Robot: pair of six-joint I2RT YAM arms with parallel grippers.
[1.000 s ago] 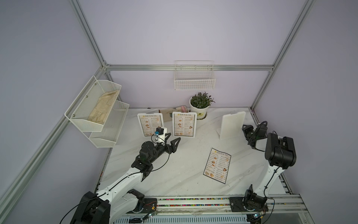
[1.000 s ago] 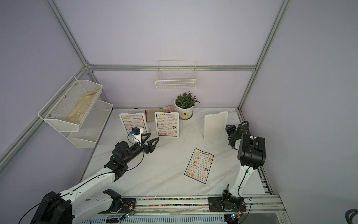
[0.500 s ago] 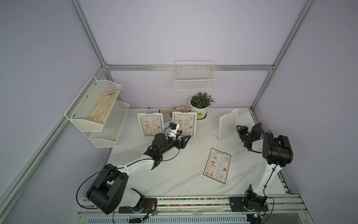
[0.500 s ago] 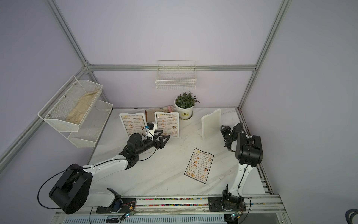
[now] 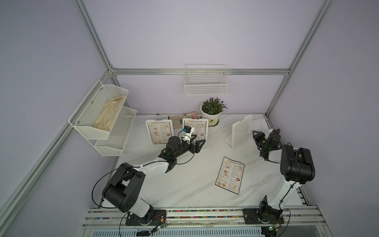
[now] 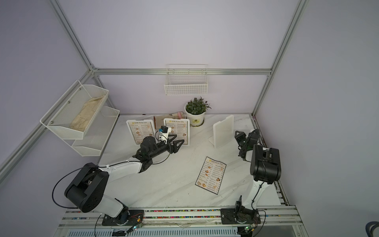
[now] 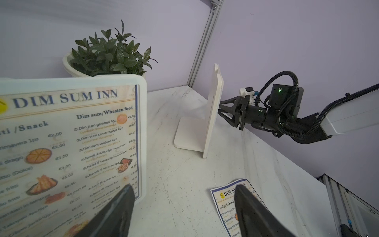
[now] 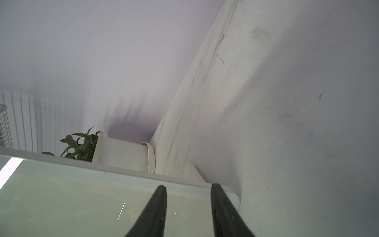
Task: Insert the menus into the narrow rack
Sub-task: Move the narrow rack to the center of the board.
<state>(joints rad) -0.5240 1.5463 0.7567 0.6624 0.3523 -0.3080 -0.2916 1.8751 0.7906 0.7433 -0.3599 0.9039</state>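
Observation:
Two menus stand in white holders at the back (image 5: 159, 131) (image 5: 196, 128); a third menu (image 5: 230, 175) (image 6: 211, 175) lies flat on the marble table. The empty white narrow rack (image 5: 241, 131) (image 7: 213, 115) stands upright at the right, turned edge-on. My left gripper (image 5: 200, 141) (image 7: 183, 186) is open, well above the table beside the lower right corner of the right-hand standing menu (image 7: 71, 143), holding nothing. My right gripper (image 5: 254, 136) (image 7: 219, 107) is just to the right of the rack with its tips close to the upright panel (image 8: 82, 201), fingers apart, nothing between them.
A potted plant (image 5: 213, 106) stands at the back just behind the standing menus. A wire basket (image 5: 205, 84) hangs on the back wall and a two-tier mesh shelf (image 5: 102, 115) on the left wall. The table's right edge runs close behind the right arm.
My left arm has reached forward and right towards the right-hand standing menu. My right gripper moved left against the empty rack, which turned from broadside to nearly edge-on.

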